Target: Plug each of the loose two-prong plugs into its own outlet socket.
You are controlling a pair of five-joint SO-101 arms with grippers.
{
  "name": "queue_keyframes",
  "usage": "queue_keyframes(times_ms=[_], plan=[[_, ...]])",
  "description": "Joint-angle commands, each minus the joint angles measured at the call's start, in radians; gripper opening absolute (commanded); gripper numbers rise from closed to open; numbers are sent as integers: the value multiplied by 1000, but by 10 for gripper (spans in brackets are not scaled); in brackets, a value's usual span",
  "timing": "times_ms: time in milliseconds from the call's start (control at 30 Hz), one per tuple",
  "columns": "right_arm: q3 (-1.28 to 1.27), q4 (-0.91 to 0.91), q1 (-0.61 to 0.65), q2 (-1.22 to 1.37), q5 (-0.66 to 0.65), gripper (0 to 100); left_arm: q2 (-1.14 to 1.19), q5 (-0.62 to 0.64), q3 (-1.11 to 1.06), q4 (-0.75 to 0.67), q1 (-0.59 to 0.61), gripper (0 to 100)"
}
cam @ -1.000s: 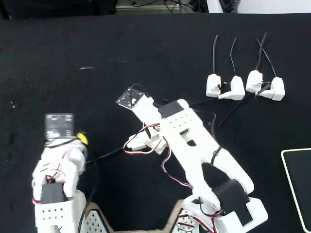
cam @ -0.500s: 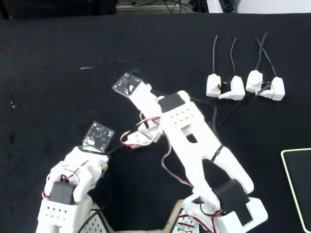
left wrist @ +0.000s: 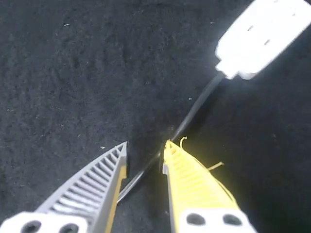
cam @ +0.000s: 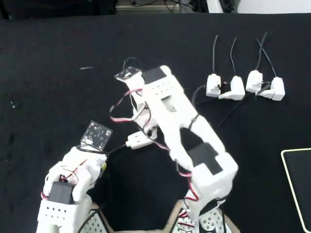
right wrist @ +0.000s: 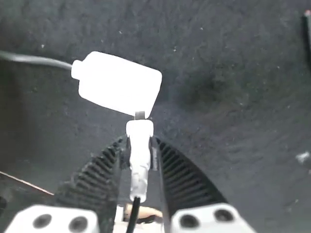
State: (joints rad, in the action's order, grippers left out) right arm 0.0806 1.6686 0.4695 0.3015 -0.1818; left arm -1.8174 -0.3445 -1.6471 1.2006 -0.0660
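My right gripper point(right wrist: 138, 141) is shut on a small white two-prong plug point(right wrist: 139, 132). The plug's metal prong touches the edge of the white outlet block point(right wrist: 116, 85). Seen from above, the outlet block point(cam: 138, 141) lies beside the right arm point(cam: 165, 97), which covers its own gripper. My left gripper point(left wrist: 145, 148) is open. The block's black cord point(left wrist: 194, 109) runs between the grey and yellow fingers, and the slotted outlet block point(left wrist: 262, 34) lies just beyond them. Several loose white plugs point(cam: 235, 87) with black leads lie at the far right.
A dark tray with a pale rim point(cam: 295, 179) sits at the right edge of the black table point(cam: 58, 58). The left arm point(cam: 73, 179) stands near the front left. Red and white servo wires point(cam: 121, 109) hang off the right arm.
The left arm swung right to the cord, then held still. The right arm's wrist lifted and moved farther back, uncovering the outlet block.
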Motion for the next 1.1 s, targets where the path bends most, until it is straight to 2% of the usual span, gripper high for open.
queue_keyframes(times_ms=[0, 800, 1067], plan=[[134, 71, -18, 28, 83, 10, -6, -8, 22, 0, 24, 130], [150, 18, -17, 107, 204, 10, -6, -9, 22, 0, 30, 130], [145, 20, 25, 110, 255, 10, -6, -9, 22, 0, 30, 130]])
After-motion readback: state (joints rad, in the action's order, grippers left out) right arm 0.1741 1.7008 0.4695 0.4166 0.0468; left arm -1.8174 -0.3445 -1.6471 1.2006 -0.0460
